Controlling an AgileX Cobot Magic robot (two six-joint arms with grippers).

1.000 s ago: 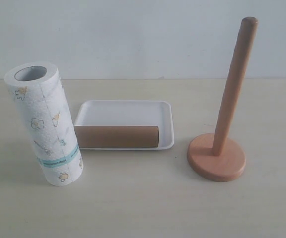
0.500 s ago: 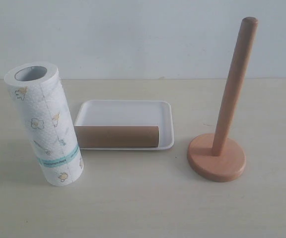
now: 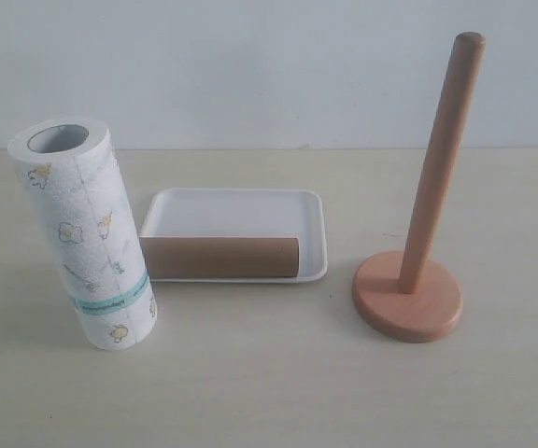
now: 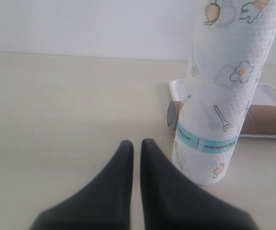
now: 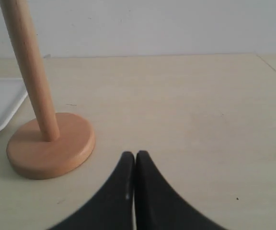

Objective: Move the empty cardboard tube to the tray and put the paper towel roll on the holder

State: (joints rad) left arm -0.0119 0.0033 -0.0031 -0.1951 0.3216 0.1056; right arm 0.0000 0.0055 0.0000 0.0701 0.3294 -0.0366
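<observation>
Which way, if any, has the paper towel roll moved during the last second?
No. The paper towel roll keeps its place beside the tray in the exterior view.

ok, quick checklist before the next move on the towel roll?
1. Cardboard tube lying in the tray: ok.
2. Holder pole bare, nothing on it: ok.
3. Paper towel roll standing on end on the table, core opening on top: ok.
4. Left hand open for a grasp: not ok, it is shut and empty, beside the roll.
5. Right hand clear of the holder: ok, shut and empty.
6. Roll's core wide enough for the pole: cannot tell.
</observation>
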